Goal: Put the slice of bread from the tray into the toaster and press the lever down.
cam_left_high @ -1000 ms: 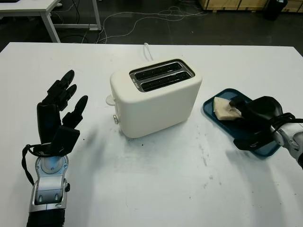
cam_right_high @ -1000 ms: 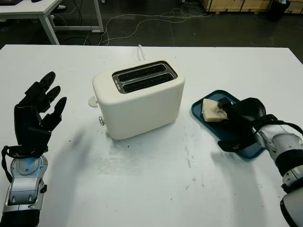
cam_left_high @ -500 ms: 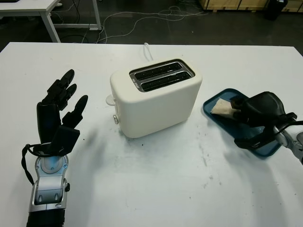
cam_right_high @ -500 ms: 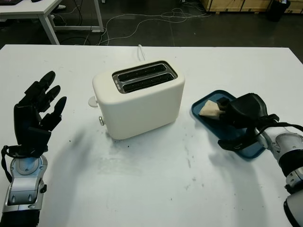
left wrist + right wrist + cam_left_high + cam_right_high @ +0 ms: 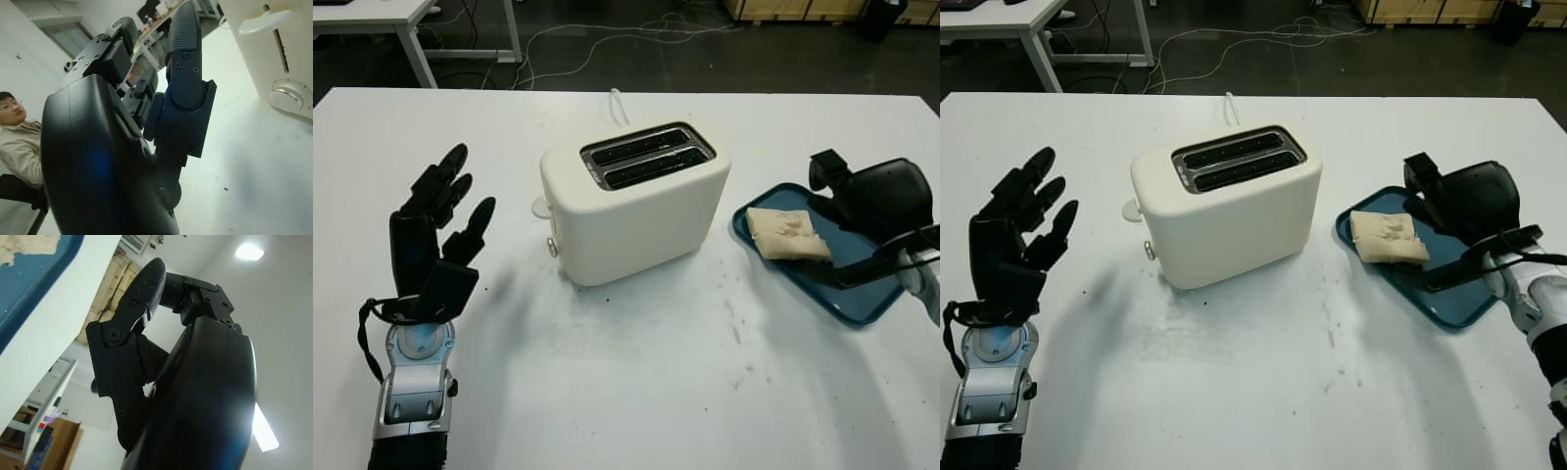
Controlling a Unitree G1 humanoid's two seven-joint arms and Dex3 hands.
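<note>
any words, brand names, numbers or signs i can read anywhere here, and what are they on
Only numbers on the toaster's dial can be read.
The toaster shows no brand or label on its body.
Its dial has numbers such as 3 and 4.
The blue tray, the slice of bread, the left hand and the right hand carry no text.

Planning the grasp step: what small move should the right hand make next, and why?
Probably bring the right hand back down onto the bread slice and close on it: the slice lies loose on the blue tray, the hand holds nothing, and the toaster slots are empty.
</note>
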